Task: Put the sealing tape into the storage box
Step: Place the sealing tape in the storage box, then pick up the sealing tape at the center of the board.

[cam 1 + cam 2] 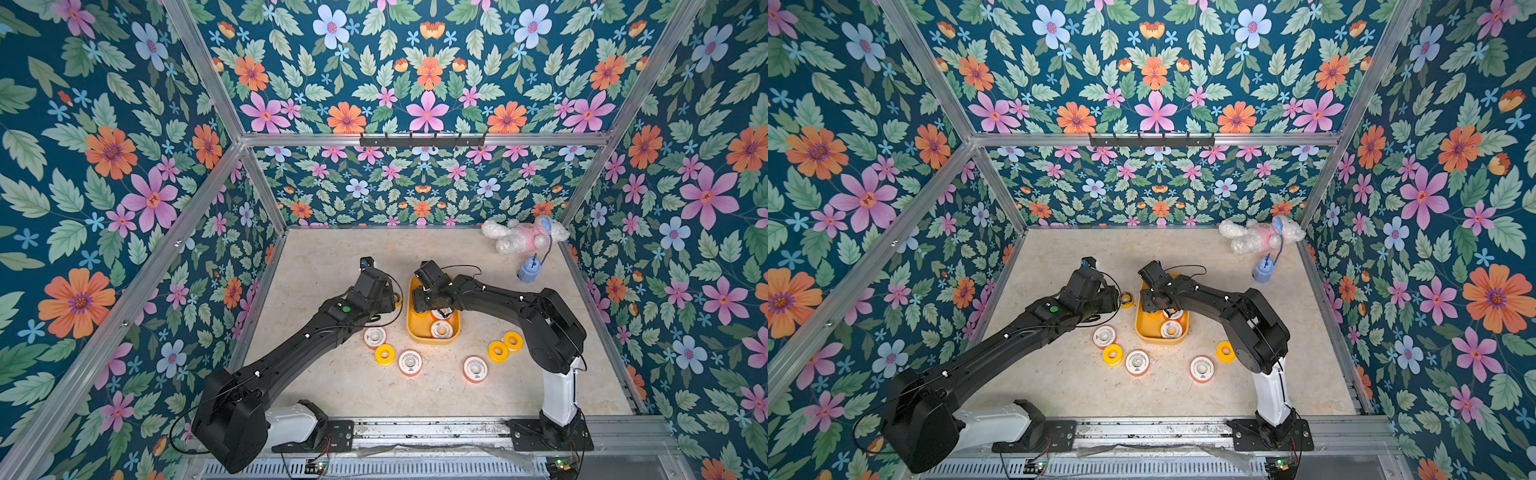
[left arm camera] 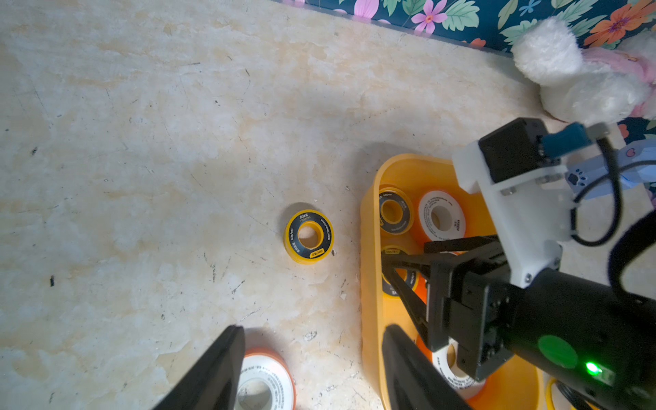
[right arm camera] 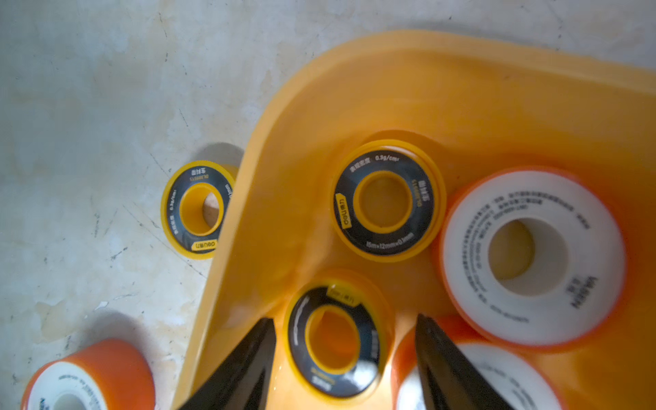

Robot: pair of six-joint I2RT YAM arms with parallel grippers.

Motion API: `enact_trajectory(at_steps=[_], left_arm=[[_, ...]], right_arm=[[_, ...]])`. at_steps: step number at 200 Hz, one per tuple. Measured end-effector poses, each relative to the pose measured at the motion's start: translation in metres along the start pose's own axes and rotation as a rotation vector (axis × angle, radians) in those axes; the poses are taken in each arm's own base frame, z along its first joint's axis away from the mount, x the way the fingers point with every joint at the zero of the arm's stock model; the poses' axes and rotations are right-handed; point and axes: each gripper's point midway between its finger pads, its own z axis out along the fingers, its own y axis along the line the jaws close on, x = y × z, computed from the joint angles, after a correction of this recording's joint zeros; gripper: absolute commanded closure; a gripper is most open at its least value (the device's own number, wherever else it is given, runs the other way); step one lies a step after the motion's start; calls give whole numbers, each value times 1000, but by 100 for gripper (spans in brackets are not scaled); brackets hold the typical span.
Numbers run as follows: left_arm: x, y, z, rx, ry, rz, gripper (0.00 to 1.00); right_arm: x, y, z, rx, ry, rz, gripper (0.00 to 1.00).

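The yellow storage box (image 1: 432,340) stands mid-table. In it lie several sealing tape spools: a black-faced one (image 3: 387,200), a white one (image 3: 532,255), and another white one (image 1: 441,329). My right gripper (image 3: 345,319) hangs open inside the box, its fingers on either side of a second black-faced spool (image 3: 333,383) without touching it. My left gripper (image 2: 314,327) is open above the table, left of the box wall (image 2: 371,248). A black-faced spool (image 2: 309,236) lies ahead of it and a white spool (image 2: 262,383) by one finger. Several white (image 1: 410,362) and yellow (image 1: 497,351) spools lie loose in front.
A white and pink plush toy (image 1: 523,235) lies in the far right corner, with a small blue object on a cord (image 1: 528,272) just in front of it. Flowered walls close in the table on three sides.
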Motion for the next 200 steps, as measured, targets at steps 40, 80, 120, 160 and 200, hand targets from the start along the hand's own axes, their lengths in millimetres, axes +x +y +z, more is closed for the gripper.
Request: enact_trajectory(at_steps=[40,80,120,160,200], left_arm=[[3,2,0,-4,5,2,32],[9,9,7,-18,25,-5,28],[20,13,32,-3,100,-16,26],[23,13,63,27,161,-18,22],[24,7,88,54,204,11,18]], right_arm=[[-14,5,-28,-48,-73,22,34],[-27,-5,-63,-104,-163,75,35],[-27,-46,-90,-114,-230,185,38],[-3,-90,-85,-81,-205,295,39],[18,-102,-78,-87,-168,318,39]])
